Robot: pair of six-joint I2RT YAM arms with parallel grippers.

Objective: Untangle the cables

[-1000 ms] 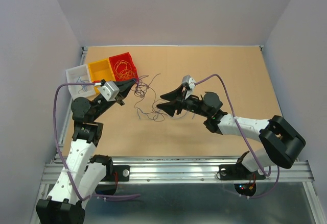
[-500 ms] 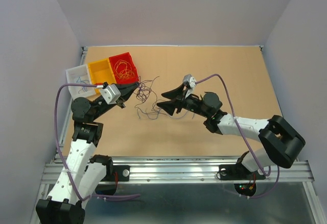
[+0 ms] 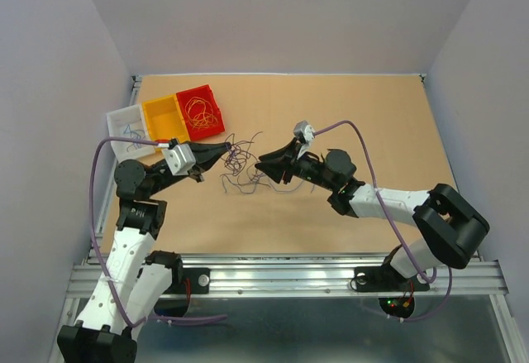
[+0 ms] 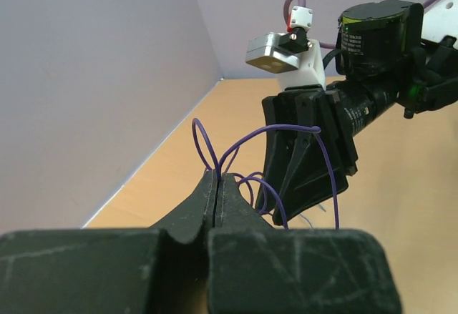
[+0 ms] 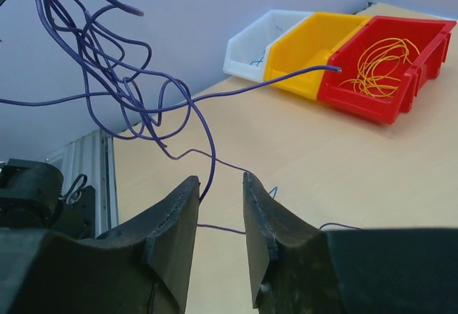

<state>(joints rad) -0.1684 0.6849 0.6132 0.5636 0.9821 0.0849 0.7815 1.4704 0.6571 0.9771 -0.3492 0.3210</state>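
The thin blue-violet cables (image 3: 240,163) form a loose tangle, partly held up off the middle of the tan wooden tabletop (image 3: 372,115), between the two grippers. At far left a white plastic bin (image 3: 124,123), a yellow bin (image 3: 163,115) and a red bin (image 3: 216,108) stand in a row, the red one holding orange-yellow wires (image 3: 202,115). The left gripper (image 4: 216,179) is clamped tight on a strand of the tangle. The right gripper (image 5: 220,185) has its jaws parted, and one strand hangs between them unpinched.
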